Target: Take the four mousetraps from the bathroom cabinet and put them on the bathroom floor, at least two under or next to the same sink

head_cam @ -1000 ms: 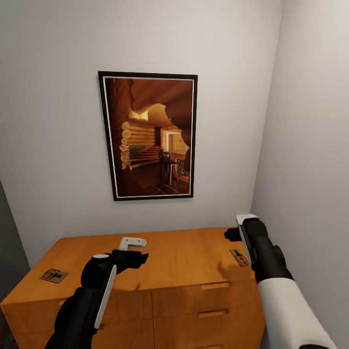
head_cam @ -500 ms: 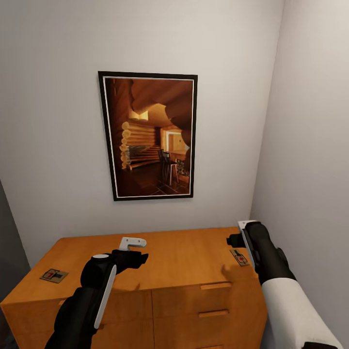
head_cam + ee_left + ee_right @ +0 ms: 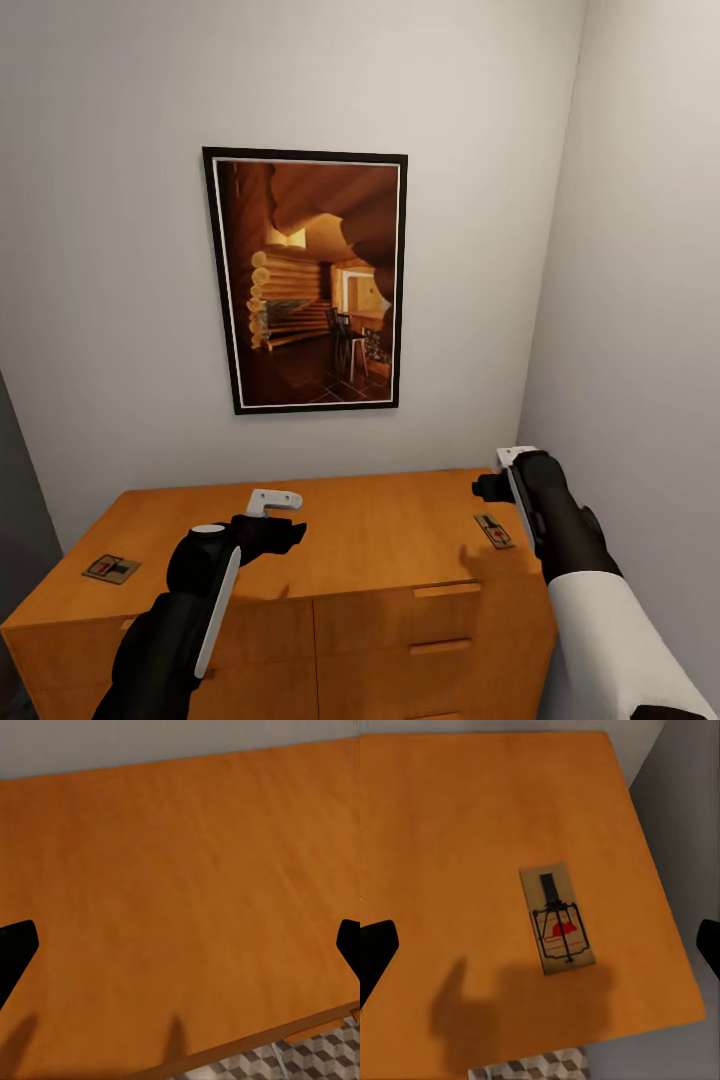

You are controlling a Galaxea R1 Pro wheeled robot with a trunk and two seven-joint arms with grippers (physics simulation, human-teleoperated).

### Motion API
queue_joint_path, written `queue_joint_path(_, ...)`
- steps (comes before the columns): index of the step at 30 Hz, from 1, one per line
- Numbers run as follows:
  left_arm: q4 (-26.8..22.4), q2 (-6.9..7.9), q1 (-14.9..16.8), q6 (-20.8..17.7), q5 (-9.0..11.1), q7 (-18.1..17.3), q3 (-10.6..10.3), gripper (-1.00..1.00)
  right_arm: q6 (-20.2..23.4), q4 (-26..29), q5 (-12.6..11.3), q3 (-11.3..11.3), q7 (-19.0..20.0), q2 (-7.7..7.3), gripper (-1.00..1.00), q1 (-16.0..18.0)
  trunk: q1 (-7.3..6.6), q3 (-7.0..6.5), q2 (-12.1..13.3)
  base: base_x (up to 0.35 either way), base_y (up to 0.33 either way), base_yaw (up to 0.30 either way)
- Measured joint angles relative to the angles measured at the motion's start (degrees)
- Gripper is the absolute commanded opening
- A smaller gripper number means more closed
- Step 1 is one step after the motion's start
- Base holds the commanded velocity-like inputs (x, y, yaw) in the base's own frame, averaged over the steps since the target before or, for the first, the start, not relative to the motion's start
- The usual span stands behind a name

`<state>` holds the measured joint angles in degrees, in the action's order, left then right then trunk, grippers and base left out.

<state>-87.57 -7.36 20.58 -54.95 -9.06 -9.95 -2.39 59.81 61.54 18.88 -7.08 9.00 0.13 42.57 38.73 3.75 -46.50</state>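
1. Right tool (image 3: pixel 540 945) hangs wide open, empty, above a mousetrap (image 3: pixel 556 919) near the cabinet (image 3: pixel 380 530) top's right edge.
2. Left tool (image 3: pixel 180 945) is likewise open and empty.
3. Risk (my judgement): an off-centre descent could nudge the flat trap overboard.

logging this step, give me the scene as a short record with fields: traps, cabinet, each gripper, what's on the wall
mousetraps in view: two, both lying flat on the cabinet top
right mousetrap: near the top's right end, close to the front edge, below the right gripper
left mousetrap: at the top's left end
right gripper: open, holding nothing, above the right mousetrap
left gripper: open, holding nothing, over bare wood
drawers: shut
wall: framed picture above the cabinet
floor tiles: cube pattern, seen past the front edge
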Motion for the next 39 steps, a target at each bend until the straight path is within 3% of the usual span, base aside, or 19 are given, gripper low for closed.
queue_joint_path(27,0.09,-0.01,0.00,-0.01,0.06,0.00,0.00,1.00,0.02,1.57,0.36,0.26,0.00,0.56,1.00,0.00,0.00,0.00,0.00,0.019,0.000,0.001)
queue_joint_path(39,0.07,0.00,0.01,0.02,0.03,0.06,0.08,1.00,0.01,1.50,0.66,0.30,-0.07,0.61,1.00,0.01,0.00,-0.07,0.01,0.000,0.000,0.147)
